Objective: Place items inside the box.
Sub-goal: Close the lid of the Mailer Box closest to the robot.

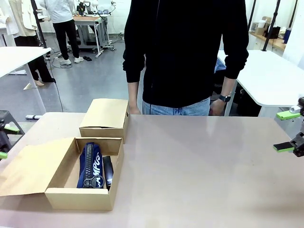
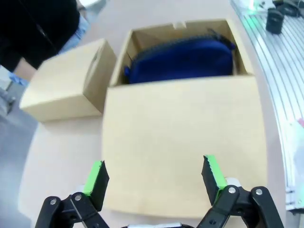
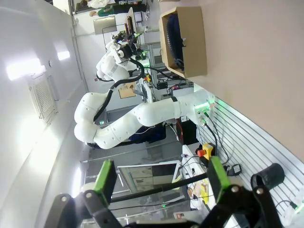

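Observation:
The box (image 1: 83, 197) stands open at the table's front left, its wide flap lid (image 1: 28, 168) folded out flat to the left. Inside lie a navy-blue pouch (image 1: 91, 165) with white lettering and, against its right side, a black stapler (image 1: 108, 171). My left gripper (image 1: 5, 141) hangs open at the left edge, beside the flap. In the left wrist view that gripper (image 2: 154, 175) is open above the flap (image 2: 180, 137), with the pouch (image 2: 183, 59) in the box beyond. My right gripper (image 1: 286, 131) is open at the far right, holding nothing. The right wrist view shows it (image 3: 161, 178) open, the box (image 3: 185, 40) far off.
A smaller closed cardboard box (image 1: 105, 118) (image 2: 66, 85) sits just behind the open one. A person in a black top (image 1: 185, 52) stands at the far edge, hands down by the sides. The table's middle and right (image 1: 199, 166) are bare.

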Available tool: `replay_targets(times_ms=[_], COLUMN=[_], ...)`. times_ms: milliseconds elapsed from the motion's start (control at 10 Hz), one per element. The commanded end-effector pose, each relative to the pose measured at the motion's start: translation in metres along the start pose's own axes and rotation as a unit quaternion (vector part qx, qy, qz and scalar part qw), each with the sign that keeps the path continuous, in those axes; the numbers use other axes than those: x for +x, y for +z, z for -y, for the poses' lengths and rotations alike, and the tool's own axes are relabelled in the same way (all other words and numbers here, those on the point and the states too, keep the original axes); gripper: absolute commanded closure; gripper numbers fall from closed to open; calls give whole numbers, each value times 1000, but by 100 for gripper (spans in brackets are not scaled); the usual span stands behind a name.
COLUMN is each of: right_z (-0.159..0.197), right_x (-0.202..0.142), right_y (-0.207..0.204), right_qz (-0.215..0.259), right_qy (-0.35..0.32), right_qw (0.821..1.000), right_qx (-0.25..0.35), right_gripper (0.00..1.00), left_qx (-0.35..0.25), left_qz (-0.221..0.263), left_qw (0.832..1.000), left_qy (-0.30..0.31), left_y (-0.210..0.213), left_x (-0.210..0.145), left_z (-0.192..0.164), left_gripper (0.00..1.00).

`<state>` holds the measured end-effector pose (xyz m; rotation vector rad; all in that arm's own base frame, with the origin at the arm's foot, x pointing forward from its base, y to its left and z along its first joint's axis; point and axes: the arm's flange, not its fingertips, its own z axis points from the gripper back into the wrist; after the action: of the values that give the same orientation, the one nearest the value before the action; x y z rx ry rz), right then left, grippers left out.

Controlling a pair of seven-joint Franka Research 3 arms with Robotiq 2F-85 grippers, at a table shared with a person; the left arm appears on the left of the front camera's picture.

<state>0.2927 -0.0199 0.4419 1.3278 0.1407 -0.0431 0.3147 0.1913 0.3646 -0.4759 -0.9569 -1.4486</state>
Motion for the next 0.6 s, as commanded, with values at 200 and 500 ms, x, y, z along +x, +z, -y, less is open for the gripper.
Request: replay_targets(times_ms=[200, 500], right_z=[-5, -5], right_x=[-1, -1], right_y=[1, 1], right_qz=[0, 0], right_qy=[-5, -5], right_qw=[1000, 1000], right_qx=[9, 9], right_gripper=[0, 0], left_qx=[-12, -40], left_qz=[-8, -20], left_qw=[999, 997], left_qy=[34, 65], left_y=[-7, -21], left_x=[-66, -100], left_z=[21, 34], left_gripper=[0, 0])
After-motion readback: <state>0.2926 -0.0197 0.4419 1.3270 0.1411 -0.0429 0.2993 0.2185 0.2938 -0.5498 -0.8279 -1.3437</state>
